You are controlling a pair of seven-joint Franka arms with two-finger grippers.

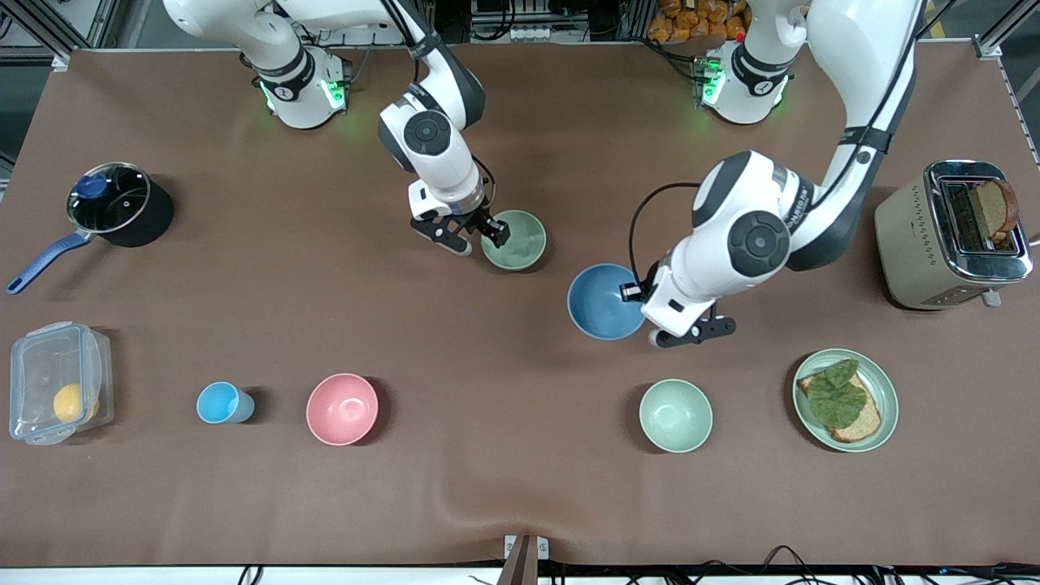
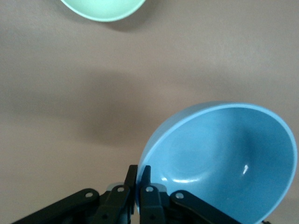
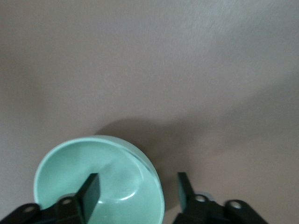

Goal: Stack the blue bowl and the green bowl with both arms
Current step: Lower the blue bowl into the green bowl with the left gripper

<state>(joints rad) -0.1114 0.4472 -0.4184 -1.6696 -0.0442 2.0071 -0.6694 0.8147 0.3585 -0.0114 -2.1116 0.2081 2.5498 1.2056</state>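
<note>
- Left gripper (image 1: 636,291) is clenching the rim of the blue bowl (image 1: 605,301), right of the front view's centre; in the left wrist view its fingers (image 2: 144,189) are pinching that rim (image 2: 219,158) with the bowl tilting above the brown table (image 1: 520,487).
- Right gripper (image 1: 478,236) is standing spread at the rim of the green bowl (image 1: 515,240), just above centre; in the right wrist view one finger (image 3: 89,192) is sitting inside the bowl (image 3: 117,172), the other outside, neither visibly pressing it.
- A second green bowl (image 1: 675,415) is sitting lower in frame, beside a green plate (image 1: 884,388) carrying bread and a leaf.
- A pink bowl (image 1: 342,409) and a light-blue cup (image 1: 221,403) are occupying the lower left.
- A toaster (image 1: 918,244) is standing at the right edge, a pot (image 1: 122,205) at the upper left.
</note>
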